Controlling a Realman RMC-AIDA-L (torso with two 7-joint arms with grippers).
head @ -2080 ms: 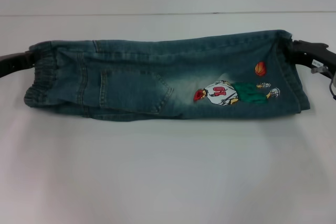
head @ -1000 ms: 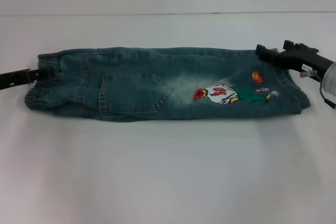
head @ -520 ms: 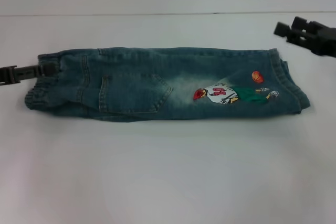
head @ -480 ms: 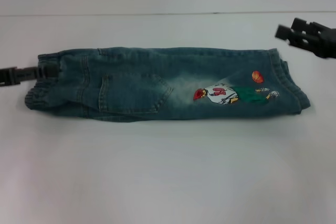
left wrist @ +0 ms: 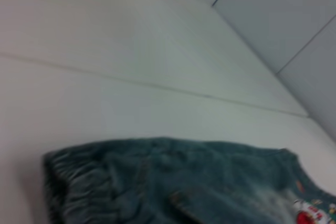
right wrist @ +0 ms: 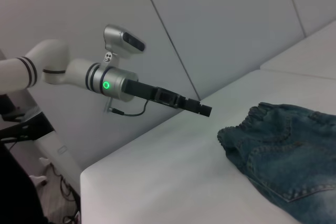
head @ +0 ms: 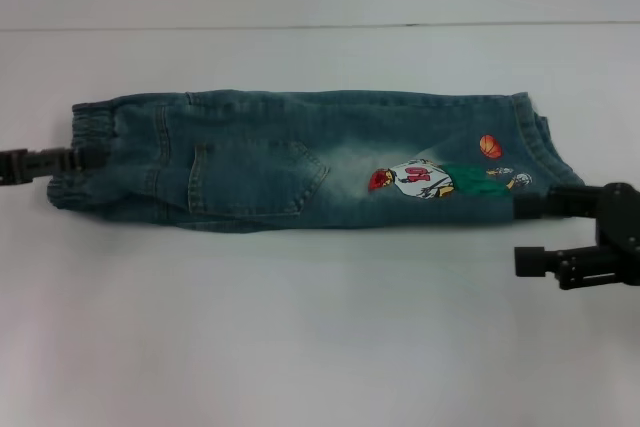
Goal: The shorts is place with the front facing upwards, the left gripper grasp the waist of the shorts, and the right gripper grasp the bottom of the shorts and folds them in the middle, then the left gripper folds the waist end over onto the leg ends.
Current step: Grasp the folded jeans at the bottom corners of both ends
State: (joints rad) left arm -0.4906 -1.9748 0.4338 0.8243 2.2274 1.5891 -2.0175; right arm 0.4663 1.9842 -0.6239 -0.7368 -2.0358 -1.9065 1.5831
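Though lying flat and folded lengthwise, could come apart at the last fold.

Head view: shows the shorts (head: 300,162) on the surface (head: 300,327). Places the left gripper (head: 70,160) at the waist of the shorts (head: 85,127); cannot tell whether clenched or released. Places the right gripper (head: 520,233) just beside the leg ends (head: 550,162), on the shorts' near side, spread wide, holding nothing. Risks snagging that hem and dragging the layers askew.

Left wrist view: shows the shorts from the waist to the printed figure, no gripper.

Right wrist view: puts the left gripper in the air, a little apart from the waist. Risks a shallow pinch on one layer, letting the rest splay.
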